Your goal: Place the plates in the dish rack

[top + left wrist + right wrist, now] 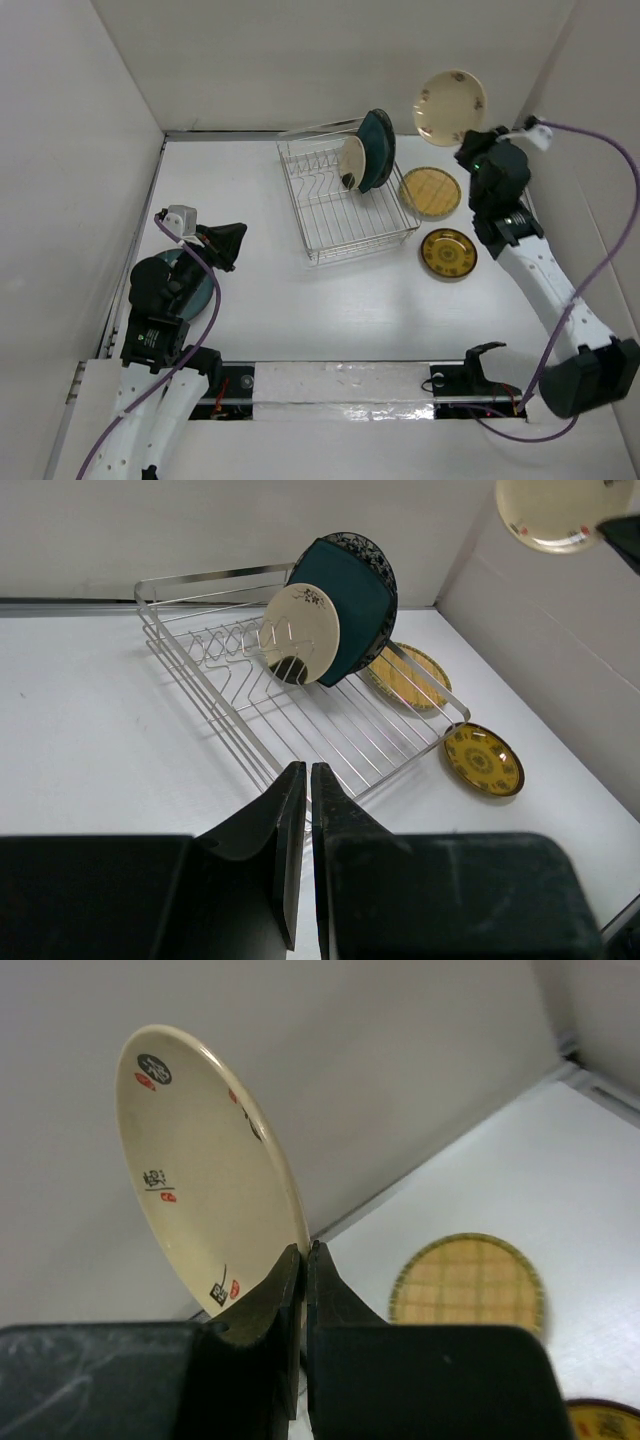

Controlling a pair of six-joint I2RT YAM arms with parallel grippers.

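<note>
Top external view: right gripper point(466, 140) is high at the far right, its fingers pinched tight on the lower rim of a cream plate point(450, 107). The plate is lifted clear of the table point(300, 300) and tilted. Right wrist view confirms the grip: the rim is clamped between the two fingers, and the plate face carries small red and dark marks. The dish rack point(330, 235) sits mid-table, left of the held plate. At its far right end a small cream plate point(351, 160) leans on a square dark teal plate point(378, 150), with a patterned round plate point(378, 555) behind. Slots left of these look free. Right of the rack lie a yellow woven-look plate point(430, 192) and, nearer, a gold plate point(447, 253). The left gripper point(228, 243) is high at the mid-left, fingers almost together and holding nothing. What looks like a round teal plate point(205, 290) lies under that arm, mostly hidden. Judgement: the step in hand is carrying the cream plate to the rack. Bring it over a free slot beside the small cream plate and turn it upright, parallel to the standing ones. Lower it edge-first between the tines, clear of its neighbours. Release only once the rim is seated, since a rim pinch may slip if the plate swings.
</note>
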